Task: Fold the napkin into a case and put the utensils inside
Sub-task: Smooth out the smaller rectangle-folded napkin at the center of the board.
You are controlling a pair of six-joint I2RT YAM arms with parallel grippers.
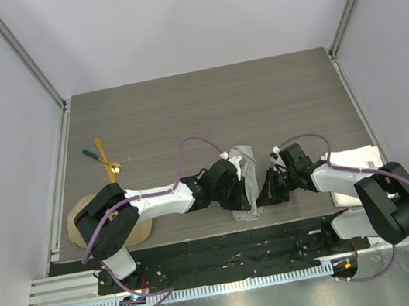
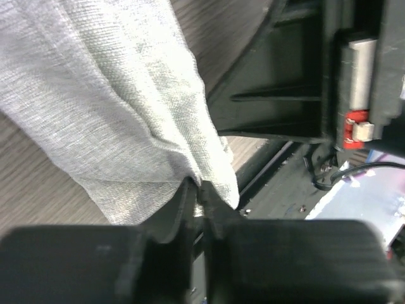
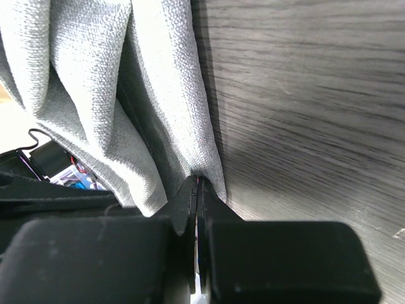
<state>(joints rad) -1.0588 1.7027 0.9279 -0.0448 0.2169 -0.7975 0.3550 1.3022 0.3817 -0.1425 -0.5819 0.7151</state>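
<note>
Pinching the napkin [image 1: 245, 158] from both sides, low over the surface [image 1: 181, 110].
Nipping a folded lower edge of the grey cloth with the left fingers [image 2: 190, 201], nearly pressed together, right at the tips, with the rest rising up and away to their left in soft folds. Clamping another fold with the right fingers [image 3: 193, 197], pressed tight, at the very tips, with the bulk above and to their left and bare wood grain to their right. From above: bunched into a narrow strip between the two pairs of fingers, touching both. Well apart, far to the left of the left fingers: the utensils [image 1: 103, 158]. To the right of the right fingers: a white towel [image 1: 364, 156]. Left of the left fingers: a tan cap [image 1: 75, 222].
</note>
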